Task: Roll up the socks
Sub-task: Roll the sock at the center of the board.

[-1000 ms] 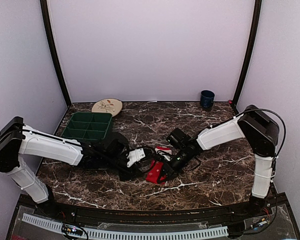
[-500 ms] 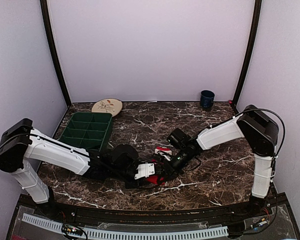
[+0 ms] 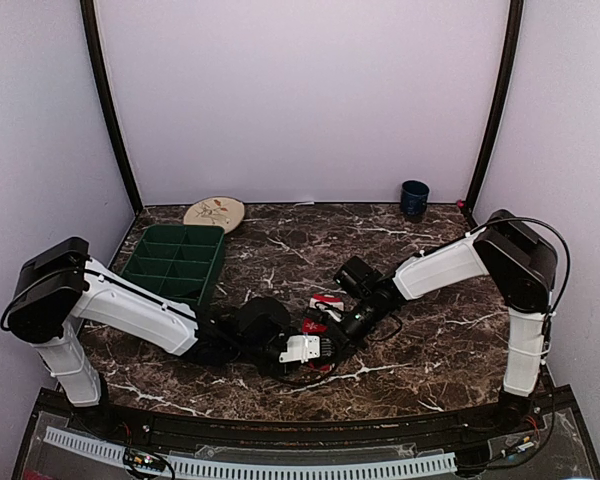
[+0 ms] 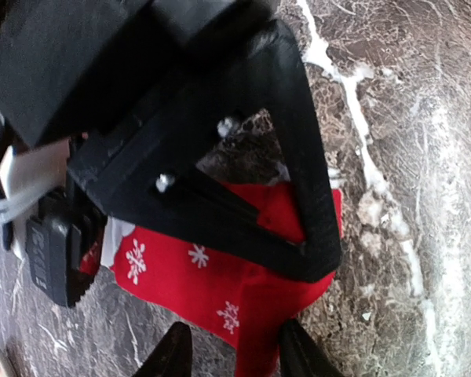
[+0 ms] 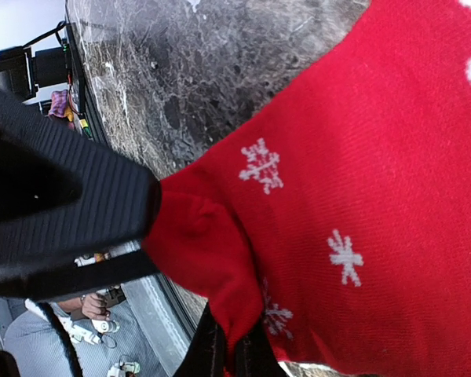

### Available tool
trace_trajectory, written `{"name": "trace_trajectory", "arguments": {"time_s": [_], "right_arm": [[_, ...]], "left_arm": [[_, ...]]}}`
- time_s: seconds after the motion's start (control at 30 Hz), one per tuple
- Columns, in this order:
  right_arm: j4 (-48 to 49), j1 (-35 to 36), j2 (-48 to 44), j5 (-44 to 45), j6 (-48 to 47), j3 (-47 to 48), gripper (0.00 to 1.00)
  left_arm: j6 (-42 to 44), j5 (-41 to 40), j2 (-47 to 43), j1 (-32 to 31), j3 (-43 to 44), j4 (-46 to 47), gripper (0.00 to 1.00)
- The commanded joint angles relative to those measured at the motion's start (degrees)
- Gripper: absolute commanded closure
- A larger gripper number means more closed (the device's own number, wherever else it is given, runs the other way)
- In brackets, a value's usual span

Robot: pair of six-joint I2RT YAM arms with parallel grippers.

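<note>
The red sock (image 4: 196,271) lies on the desk (image 3: 440,345), front and centre between my arms. My right gripper (image 5: 231,349) has its jaws clamped on a fold of it. The left gripper (image 4: 235,357) holds its jaws apart astride the edge, seemingly not pinching.

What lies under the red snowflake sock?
Only the marble table shows around the red sock at its edges; anything directly beneath it is hidden by the fabric.

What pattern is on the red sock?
White snowflakes all over the red sock. The right wrist view shows them best.
</note>
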Motion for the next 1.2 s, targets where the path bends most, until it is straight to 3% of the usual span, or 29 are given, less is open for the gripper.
{"name": "trace_trajectory", "arguments": {"time_s": [0.0,0.13,0.47,0.83,1.07,1.17], "right_arm": [[-0.20,-0.49,0.61,-1.25,-0.49,1.23,1.00],[-0.35,-0.60,0.52,-1.29,-0.35,1.32,1.00],[-0.40,-0.84,0.26,-1.34,-0.15,1.44,1.00],[0.00,-0.84,-0.35,-1.71,0.20,0.07,1.00],[-0.76,-0.85,-0.35,-1.88,-0.51,0.05,1.00],[-1.37,-0.94,-0.89,-1.24,-1.02,-0.15,0.99]], "left_arm": [[2.77,-0.08,0.67,-0.27,1.88,0.97,0.61],[3.91,3.48,0.66,-0.23,2.94,-2.54,0.68],[3.62,7.28,0.22,-0.28,3.69,-9.97,0.70],[3.30,2.13,3.98,-0.27,6.03,-7.48,0.71],[2.63,5.46,5.81,-0.27,8.30,-11.44,0.99],[2.32,6.91,5.86,-0.26,9.18,-13.75,1.00]]}}
